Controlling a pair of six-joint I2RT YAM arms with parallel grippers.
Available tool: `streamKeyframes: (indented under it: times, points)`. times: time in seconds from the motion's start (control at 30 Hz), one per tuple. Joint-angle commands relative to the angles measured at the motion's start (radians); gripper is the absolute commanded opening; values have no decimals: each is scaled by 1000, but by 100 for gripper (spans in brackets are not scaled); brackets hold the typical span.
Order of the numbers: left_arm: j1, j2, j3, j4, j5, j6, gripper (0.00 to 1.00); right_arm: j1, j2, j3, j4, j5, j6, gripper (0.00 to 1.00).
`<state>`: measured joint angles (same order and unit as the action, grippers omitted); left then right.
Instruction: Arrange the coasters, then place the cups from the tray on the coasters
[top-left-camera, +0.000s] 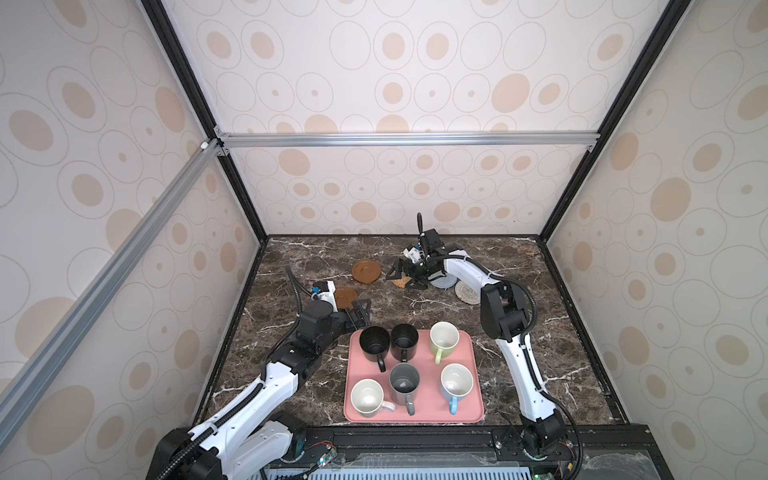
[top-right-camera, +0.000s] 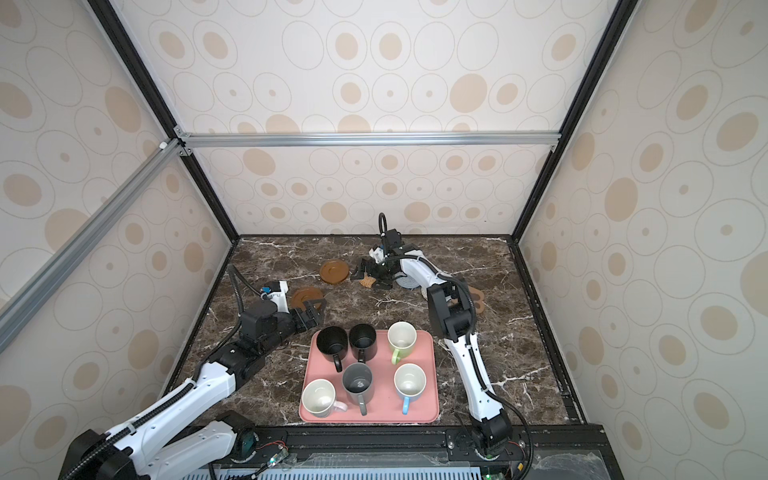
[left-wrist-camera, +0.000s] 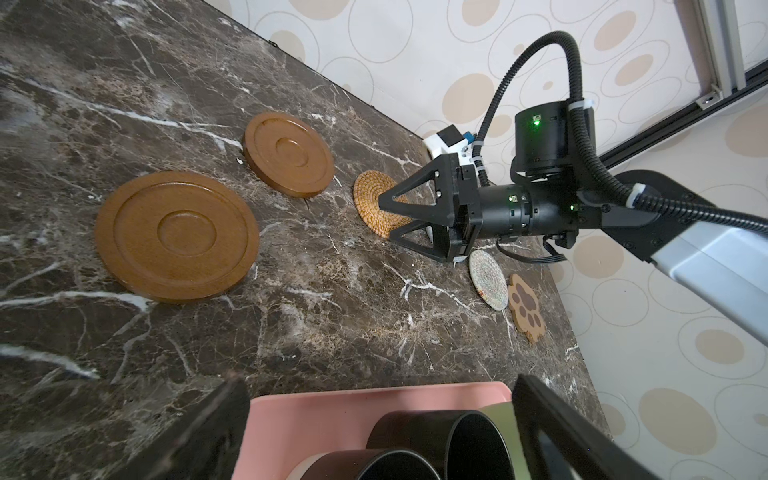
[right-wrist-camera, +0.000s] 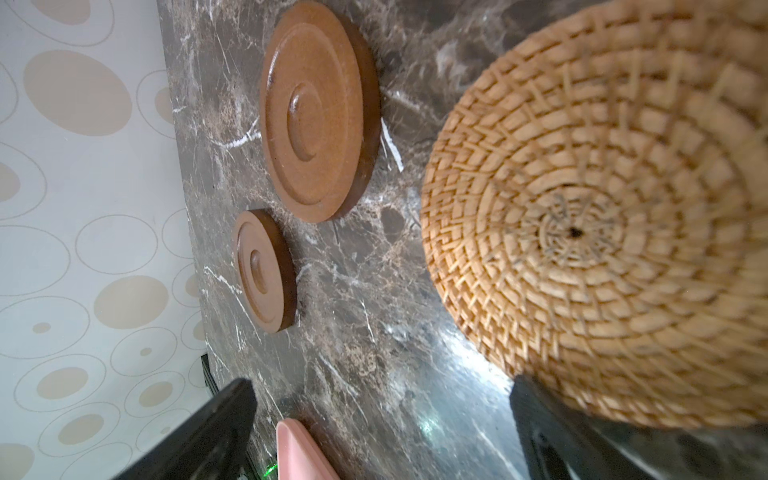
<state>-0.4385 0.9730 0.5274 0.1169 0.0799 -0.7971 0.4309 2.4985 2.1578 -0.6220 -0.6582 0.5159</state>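
Meanwhile, six cups (top-left-camera: 404, 384) fill one tray (top-left-camera: 428, 409); six coasters (top-left-camera: 366, 272) dot the surface (top-left-camera: 565, 357).
Left end effector (top-left-camera: 365, 311) and right end effector (top-left-camera: 401, 280) gape, empty.

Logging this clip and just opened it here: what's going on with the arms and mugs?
Coaster arranging is under way. The right gripper hangs open at the rattan coaster, toward the far side of the table. The left gripper, also open and empty, sits beside a wooden coaster near the tray. All six mugs stand on the tray; none is on a coaster yet.
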Motion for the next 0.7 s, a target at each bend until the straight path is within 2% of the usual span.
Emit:
streamKeyframes:
  times: [0.0,0.33,0.67]
  points:
    - [5,-21,0,-13,-15,-16,100,3,34,17,-10,34,13,100]
    - [4,-23,0,-16,-17,-17,100,1,24,20,-9,49,26,100]
    - [4,-21,2,-13,-15,-17,100,1,-46,16,57,1,50,100]
